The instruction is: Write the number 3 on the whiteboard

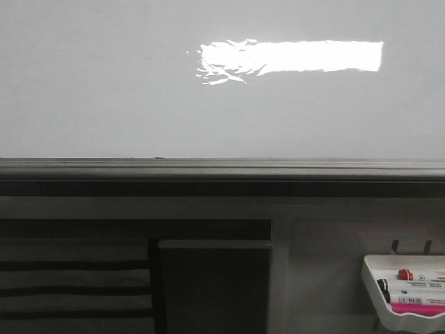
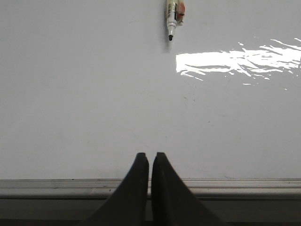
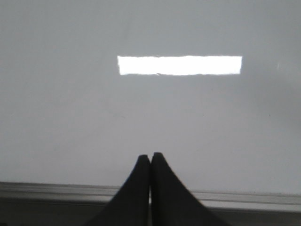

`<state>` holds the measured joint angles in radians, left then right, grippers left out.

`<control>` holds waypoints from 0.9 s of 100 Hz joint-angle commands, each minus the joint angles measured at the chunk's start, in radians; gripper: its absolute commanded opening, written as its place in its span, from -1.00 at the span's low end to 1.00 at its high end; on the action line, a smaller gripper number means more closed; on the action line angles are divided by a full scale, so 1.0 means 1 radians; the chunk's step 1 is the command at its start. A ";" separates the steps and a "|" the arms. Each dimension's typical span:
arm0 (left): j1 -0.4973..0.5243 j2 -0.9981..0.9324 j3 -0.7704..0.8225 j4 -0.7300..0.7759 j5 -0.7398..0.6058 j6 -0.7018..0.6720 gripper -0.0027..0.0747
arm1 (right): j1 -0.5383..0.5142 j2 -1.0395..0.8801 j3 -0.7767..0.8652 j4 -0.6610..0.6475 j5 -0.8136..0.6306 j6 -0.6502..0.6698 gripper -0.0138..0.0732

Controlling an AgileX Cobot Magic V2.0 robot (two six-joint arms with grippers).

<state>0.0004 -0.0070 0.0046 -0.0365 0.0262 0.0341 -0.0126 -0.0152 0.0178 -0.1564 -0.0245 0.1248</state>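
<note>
The whiteboard (image 1: 104,90) fills the upper half of the front view, pale grey with a bright rectangular glare patch (image 1: 292,57). No digit 3 shows on it in any view. My left gripper (image 2: 150,154) is shut and empty, pointing at the board (image 2: 84,94) just above its grey bottom rail. An uncapped marker (image 2: 174,16) with a dark tip shows against the board at the edge of the left wrist view. My right gripper (image 3: 150,155) is shut and empty, facing the board (image 3: 70,117) above the rail. Neither gripper shows in the front view.
The grey bottom rail (image 1: 208,167) runs the full width under the board. A small white marker tray (image 1: 372,292) hangs at the lower right with red, black and pink markers (image 1: 417,275). A dark panel (image 1: 212,292) and slatted cover (image 1: 69,285) sit below the rail.
</note>
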 commanded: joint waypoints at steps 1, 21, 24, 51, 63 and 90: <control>-0.002 -0.032 0.002 -0.029 -0.082 -0.005 -0.98 | -0.004 -0.015 0.021 0.021 -0.098 -0.003 -0.80; -0.002 -0.032 -0.011 -0.041 -0.084 -0.005 -0.98 | -0.004 -0.015 0.001 0.117 -0.063 -0.003 -0.80; -0.002 -0.032 -0.015 -0.041 -0.084 -0.005 -0.98 | -0.004 -0.015 -0.008 0.117 -0.042 -0.003 -0.80; -0.002 -0.032 -0.056 -0.041 -0.073 -0.005 -0.98 | -0.004 0.028 -0.099 0.106 0.074 -0.003 -0.80; -0.002 -0.029 -0.122 -0.060 -0.061 -0.008 -0.98 | -0.004 0.065 -0.163 0.106 0.085 -0.003 -0.80; -0.002 0.150 -0.439 -0.006 0.293 -0.006 -0.98 | -0.004 0.269 -0.464 0.081 0.324 -0.003 -0.80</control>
<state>0.0004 0.0562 -0.3177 -0.0664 0.2614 0.0341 -0.0126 0.1682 -0.3334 -0.0477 0.2888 0.1266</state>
